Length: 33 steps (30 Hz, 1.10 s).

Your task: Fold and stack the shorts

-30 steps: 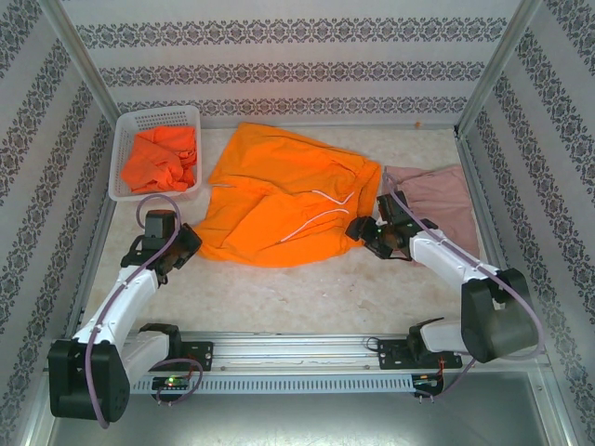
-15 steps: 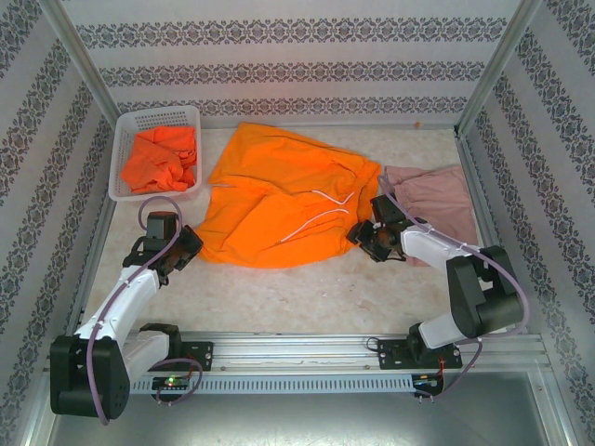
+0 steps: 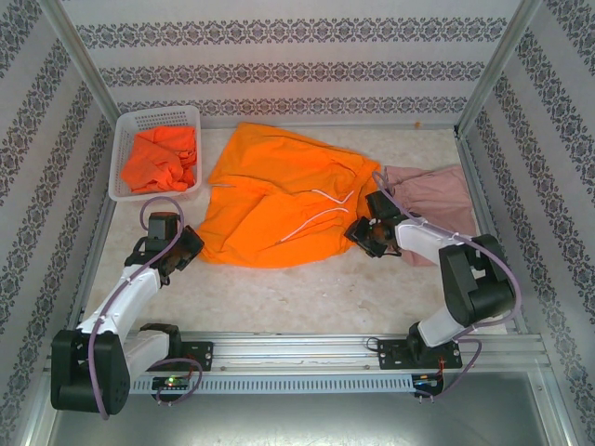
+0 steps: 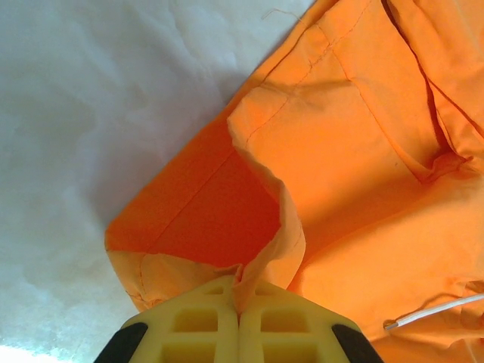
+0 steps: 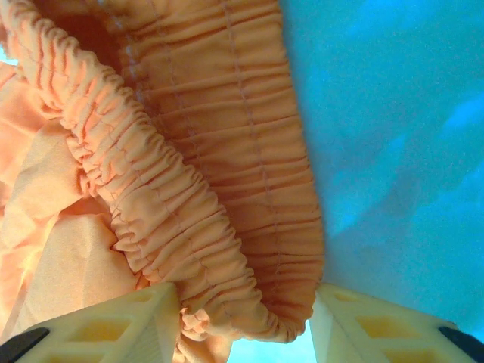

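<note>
Left hand (image 4: pixel 239 302) pinches the orange shorts (image 3: pixel 279 200) by the hem (image 4: pixel 261 268) at eight o'clock; right hand (image 5: pixel 246 318) — half open — straddles the waistband (image 5: pixel 189 227) at four, apparently readying a fold.

Nothing readable in any view: no text, label, brand, number or sign.

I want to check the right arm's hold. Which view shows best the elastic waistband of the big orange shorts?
The right wrist view: the gathered waistband is near and sharp, between the right fingers. The top view shows it small, at the orange shorts' right edge. The left wrist view shows a leg opening instead.
</note>
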### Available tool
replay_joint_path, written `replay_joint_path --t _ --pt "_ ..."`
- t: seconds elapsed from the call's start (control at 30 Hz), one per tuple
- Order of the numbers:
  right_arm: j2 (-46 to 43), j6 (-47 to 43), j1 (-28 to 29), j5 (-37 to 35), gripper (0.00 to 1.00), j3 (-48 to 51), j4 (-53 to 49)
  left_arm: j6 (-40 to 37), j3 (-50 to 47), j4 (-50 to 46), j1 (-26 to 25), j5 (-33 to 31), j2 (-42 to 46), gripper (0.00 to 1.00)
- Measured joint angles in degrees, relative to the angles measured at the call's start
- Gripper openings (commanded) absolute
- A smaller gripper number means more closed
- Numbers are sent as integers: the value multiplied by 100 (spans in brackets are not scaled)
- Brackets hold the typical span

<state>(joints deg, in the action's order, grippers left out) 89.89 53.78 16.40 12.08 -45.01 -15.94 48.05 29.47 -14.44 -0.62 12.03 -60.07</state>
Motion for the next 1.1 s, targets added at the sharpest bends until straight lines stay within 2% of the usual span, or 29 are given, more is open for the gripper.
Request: replay_joint_path --t 0.2,0.4,0.67,1.1 --pt "81 -109 -24 -98 12 -48 -9 -2 -2 15 0 0 -20 0" --pt "24 -280 -260 -74 0 -105 -22 -33 17 -31 0 -9 232 0" --pt "-824 -479 -584 125 0 -339 -229 -260 807 -538 0 -24 638 0" --pt "-2006 -645 -732 734 0 -778 -560 -1180 3746 -1823 0 -87 726 0"
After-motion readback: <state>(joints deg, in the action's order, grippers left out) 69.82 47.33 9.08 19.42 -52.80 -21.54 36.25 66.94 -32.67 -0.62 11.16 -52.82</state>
